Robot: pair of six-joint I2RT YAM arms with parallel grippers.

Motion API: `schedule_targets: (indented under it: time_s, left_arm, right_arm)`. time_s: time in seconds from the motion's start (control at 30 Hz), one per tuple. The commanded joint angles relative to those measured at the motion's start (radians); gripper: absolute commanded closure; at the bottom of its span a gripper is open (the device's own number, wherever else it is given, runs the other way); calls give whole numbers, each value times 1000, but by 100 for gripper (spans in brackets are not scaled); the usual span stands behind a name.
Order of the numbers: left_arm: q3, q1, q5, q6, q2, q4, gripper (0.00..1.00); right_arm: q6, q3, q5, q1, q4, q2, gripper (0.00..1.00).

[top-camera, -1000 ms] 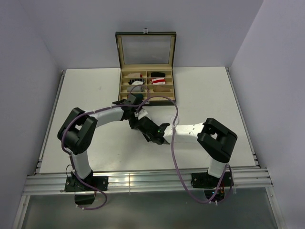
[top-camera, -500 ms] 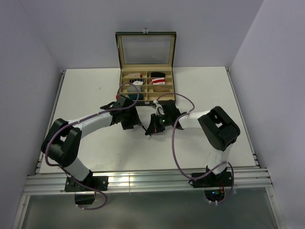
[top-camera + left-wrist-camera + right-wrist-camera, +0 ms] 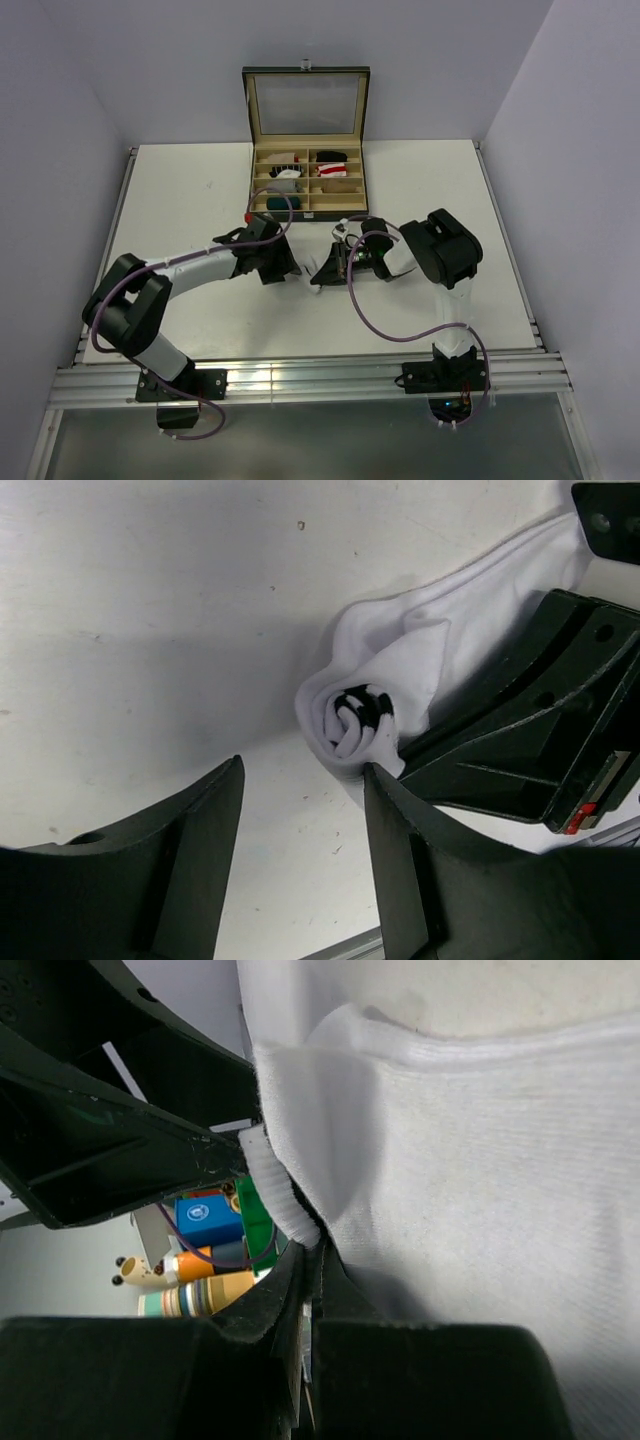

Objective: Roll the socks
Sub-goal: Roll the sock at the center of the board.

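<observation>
One white sock (image 3: 400, 670), half-rolled — dark stripes inside

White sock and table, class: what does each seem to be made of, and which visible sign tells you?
White sock: soft knitted fabric, probably a cotton blend, matte. Fine ribbing shows close up, and it folds and rolls limply. Table: a hard, smooth white board, maybe laminate or painted. It looks flat and matte, with a few small specks.
</observation>
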Motion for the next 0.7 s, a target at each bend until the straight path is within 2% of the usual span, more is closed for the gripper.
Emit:
schedule_targets:
  time_s: [0.0,0.33,0.47,0.67]
  left_arm:
    - [30,-13,-2,-25,22,48,44]
    - [122,-19,-8,-7,82,39,44]
    - [150,-21,4,13,139,-1,49]
    - [159,-30,3,62,202,-93,63]
  right_arm:
    - [-151,25,78,-4,-245,19,100]
    - [-213,60,109,-4,-345,21,100]
    - [-223,59,121,-4,-357,10,100]
    - [-260,66,165,-4,-412,-30,100]
